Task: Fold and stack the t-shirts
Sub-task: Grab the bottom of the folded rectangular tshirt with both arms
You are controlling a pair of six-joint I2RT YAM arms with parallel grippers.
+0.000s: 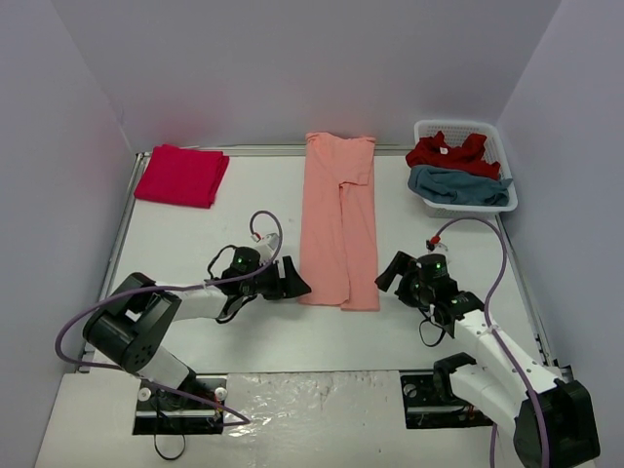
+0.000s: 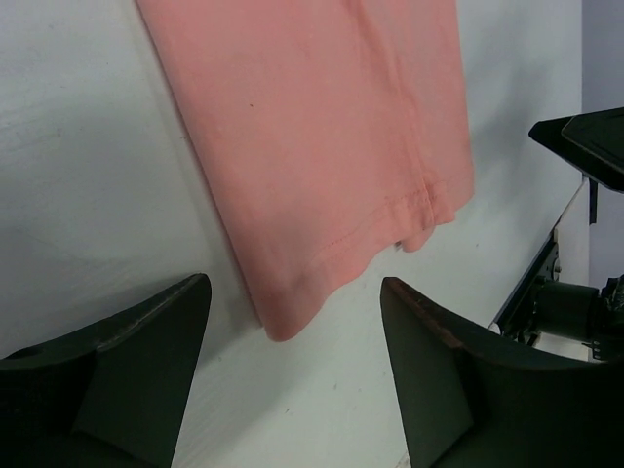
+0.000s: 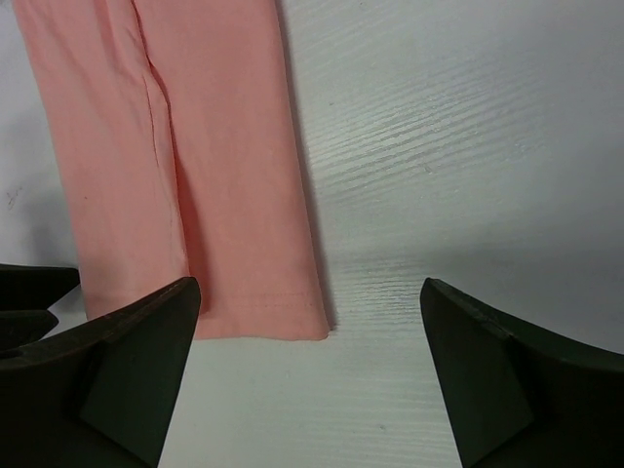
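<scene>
A salmon-orange t-shirt lies flat in the table's middle, folded lengthwise into a long narrow strip, hem towards me. My left gripper is open and empty just left of the hem's near left corner. My right gripper is open and empty just right of the hem's near right corner. A folded crimson t-shirt lies at the far left. A red t-shirt and a teal-blue t-shirt lie crumpled in the basket.
A white slotted plastic basket stands at the far right, near the right wall. Grey walls close the table at back and sides. A metal rail runs along each table side. The right arm shows in the left wrist view.
</scene>
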